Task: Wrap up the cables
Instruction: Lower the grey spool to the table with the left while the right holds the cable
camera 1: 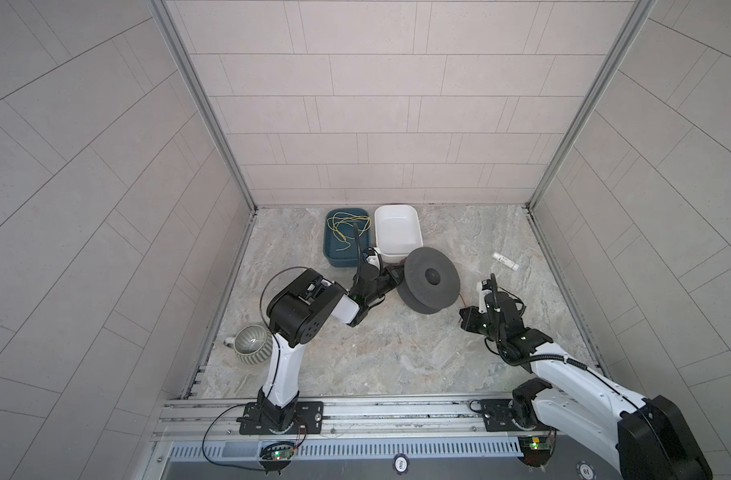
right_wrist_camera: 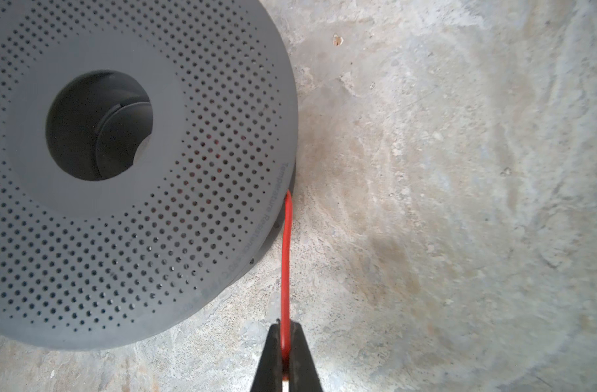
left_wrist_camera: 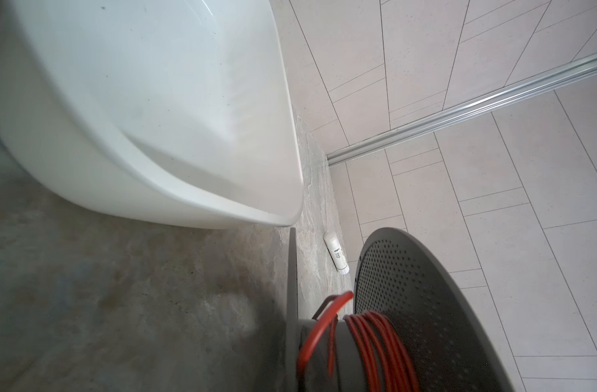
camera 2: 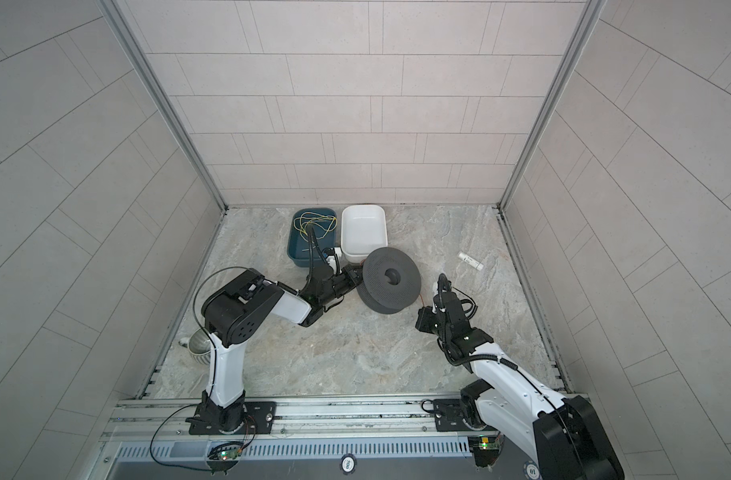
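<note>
Down by the near rail, well to the left of the spool (camera 1: 432,282), a ribbed grey mug (camera 1: 251,344) stands upright on the marbled tabletop (camera 1: 397,353).

Just off the spool's near-right edge, the right gripper (right_wrist_camera: 285,327) is pinched tight on the red-orange wire (right_wrist_camera: 285,258). From its tips the wire runs straight to the spool's rim and slips in between the two flanges. The left wrist view shows several turns of it wound on the hub, with one looser loop standing off them.

That spool lies with its perforated flange facing up. At its left rim sits the left gripper (camera 1: 398,275), closed and up against the edge in both top views. Whether it actually clamps the flange I cannot tell.

Beyond the spool, just behind its far-left edge, is a white bin (camera 1: 418,226). Left of that bin is a blue bin (camera 1: 334,253) with a thin yellow-green wire (camera 1: 347,226) heaped loosely inside. Off to the spool's far right, well apart, a small white tube (camera 1: 505,262) lies on its side.
</note>
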